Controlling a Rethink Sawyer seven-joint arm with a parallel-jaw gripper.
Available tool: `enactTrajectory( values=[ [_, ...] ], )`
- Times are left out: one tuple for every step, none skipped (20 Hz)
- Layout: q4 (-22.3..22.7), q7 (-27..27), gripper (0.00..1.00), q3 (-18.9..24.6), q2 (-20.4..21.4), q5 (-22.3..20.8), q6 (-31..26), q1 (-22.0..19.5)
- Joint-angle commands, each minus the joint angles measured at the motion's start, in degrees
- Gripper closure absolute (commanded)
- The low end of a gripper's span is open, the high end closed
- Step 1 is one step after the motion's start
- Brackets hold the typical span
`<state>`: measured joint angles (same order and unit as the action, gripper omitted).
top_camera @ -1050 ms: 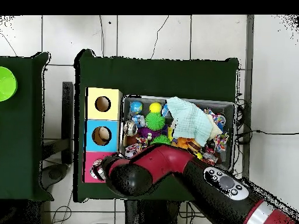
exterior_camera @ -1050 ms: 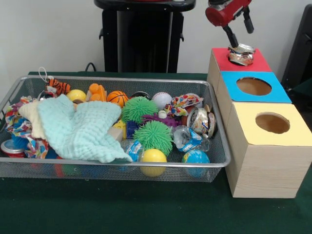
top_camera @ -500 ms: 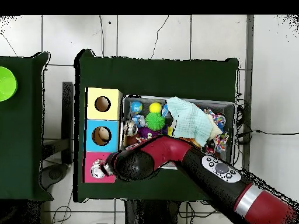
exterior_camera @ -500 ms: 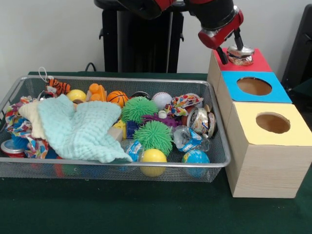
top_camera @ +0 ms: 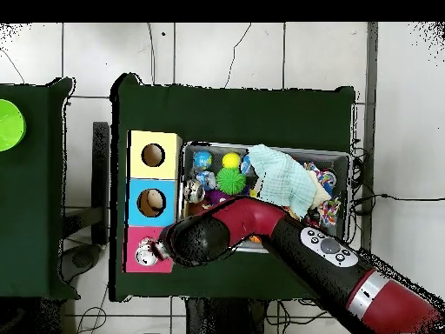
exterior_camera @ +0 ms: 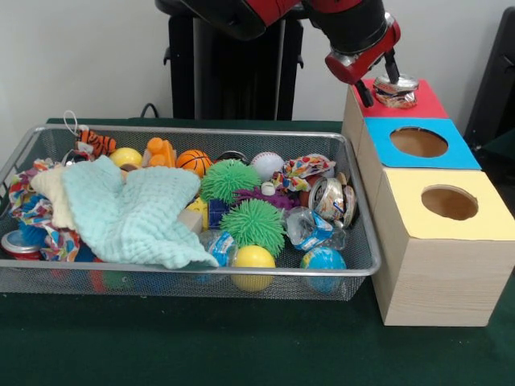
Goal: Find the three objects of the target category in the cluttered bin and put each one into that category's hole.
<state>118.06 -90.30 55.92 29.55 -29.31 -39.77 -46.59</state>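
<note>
The pincer (exterior_camera: 376, 76), fingers spread, has one finger at the top of a crushed can (exterior_camera: 395, 90) sitting on the red box (exterior_camera: 418, 100) over its hole, so the can is risking jamming there or getting knocked off by a finger.

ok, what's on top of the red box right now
A crushed can sits on the red box, over where its hole should be, so the hole is covered. The gripper has one finger at the top of the can and the other beside it; it is not gripping the can.
</note>
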Motion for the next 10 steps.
enactTrajectory(
  values=[
    [-2.2, 9.5, 0.00, -2.9, -0.9, -2.3, -9.3, -0.5],
    [-1.9, 9.0, 0.00, -2.9, -0.7, -2.0, -9.4, -0.5],
    [-1.6, 8.4, 0.00, -2.8, -0.4, -1.4, -9.6, -0.5],
    [-1.4, 8.1, 0.00, -2.6, -0.2, -1.0, -9.7, -0.6],
    [-1.2, 7.9, 0.00, -2.4, -0.3, -0.6, -9.7, -0.7],
    [-1.1, 7.7, 0.00, -2.2, -0.3, -0.2, -9.6, -0.7],
    [-1.3, 7.6, 0.00, -2.3, -0.7, -0.2, -9.3, -0.6],
    [-1.4, 7.5, 0.00, -2.3, -1.1, -0.3, -9.0, -0.5],
    [-1.7, 7.2, 0.00, -2.3, -1.3, -0.2, -8.5, -0.1],
    [-1.9, 7.2, 0.00, -2.3, -1.5, -0.2, -8.5, 0.1]
  ],
)
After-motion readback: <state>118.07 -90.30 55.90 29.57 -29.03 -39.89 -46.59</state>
